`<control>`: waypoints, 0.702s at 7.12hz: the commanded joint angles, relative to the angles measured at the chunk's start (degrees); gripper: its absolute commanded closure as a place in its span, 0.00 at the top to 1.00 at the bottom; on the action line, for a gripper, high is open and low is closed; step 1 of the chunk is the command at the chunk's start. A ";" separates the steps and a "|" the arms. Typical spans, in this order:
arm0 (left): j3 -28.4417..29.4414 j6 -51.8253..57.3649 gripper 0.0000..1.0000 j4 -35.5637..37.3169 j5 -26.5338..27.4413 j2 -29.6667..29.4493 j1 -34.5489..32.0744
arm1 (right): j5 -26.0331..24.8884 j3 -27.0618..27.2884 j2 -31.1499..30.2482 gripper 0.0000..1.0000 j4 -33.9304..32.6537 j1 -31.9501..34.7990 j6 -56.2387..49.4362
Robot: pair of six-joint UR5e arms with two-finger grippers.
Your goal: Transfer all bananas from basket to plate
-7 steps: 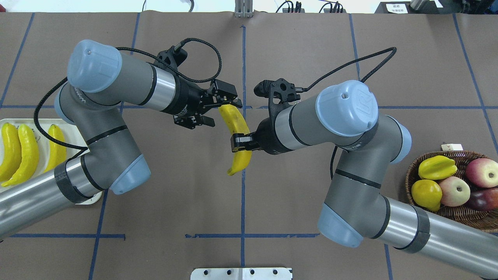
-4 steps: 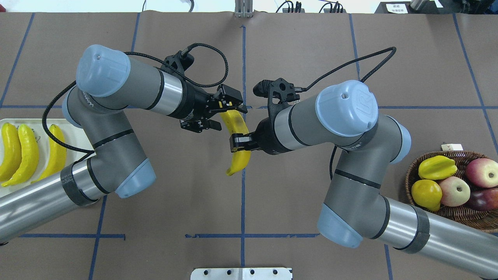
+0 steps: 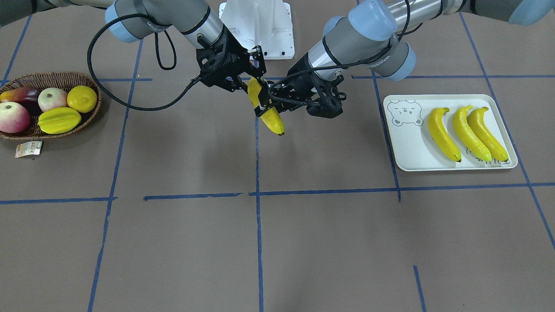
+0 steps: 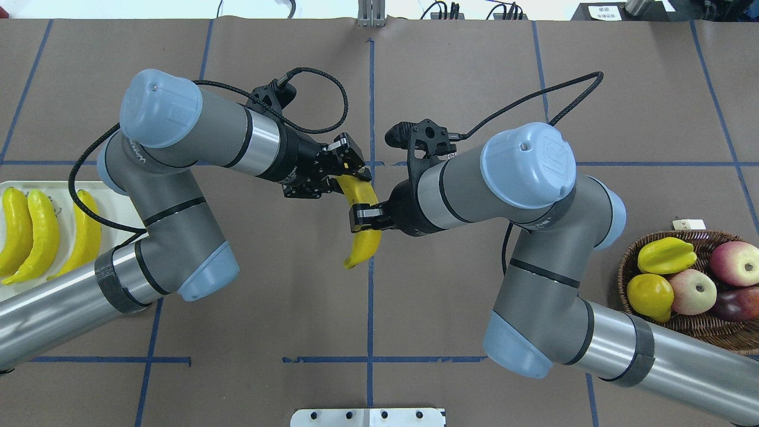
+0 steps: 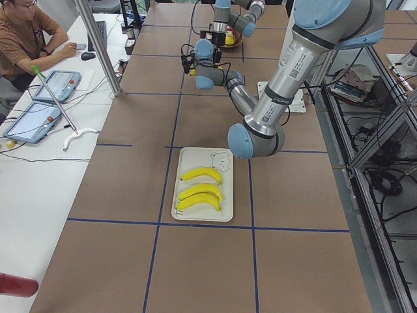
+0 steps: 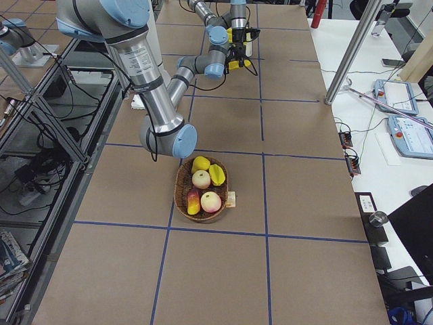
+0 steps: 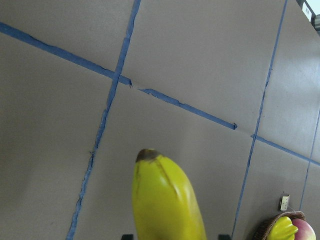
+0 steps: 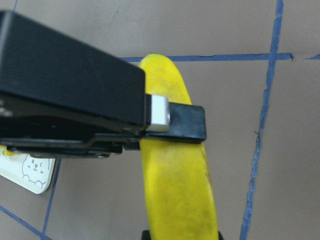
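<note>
One banana (image 4: 363, 244) was held above the middle of the bench (image 4: 415, 308), gripped at mid-length by the clenched right pincer (image 4: 363, 216). Its far end was flanked by the left pincer (image 4: 347, 178); whether clamped could not be told. Three bananas (image 3: 467, 133) lay on the plate (image 3: 412, 149), far left of the basket (image 4: 622, 268)

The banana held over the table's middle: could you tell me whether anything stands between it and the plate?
Nothing visible does: the table between the banana and the plate is bare, and the plate's bear-face end is free beside three bananas.
</note>
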 commanded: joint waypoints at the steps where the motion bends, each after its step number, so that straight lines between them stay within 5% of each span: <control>1: 0.07 -0.42 0.00 0.03 -0.16 0.04 0.00 | 0.01 0.09 0.57 1.00 0.10 -0.10 5.15; 5: 0.07 -0.42 0.00 0.55 -0.25 0.30 -0.26 | 0.01 1.49 0.40 1.00 0.10 0.07 5.44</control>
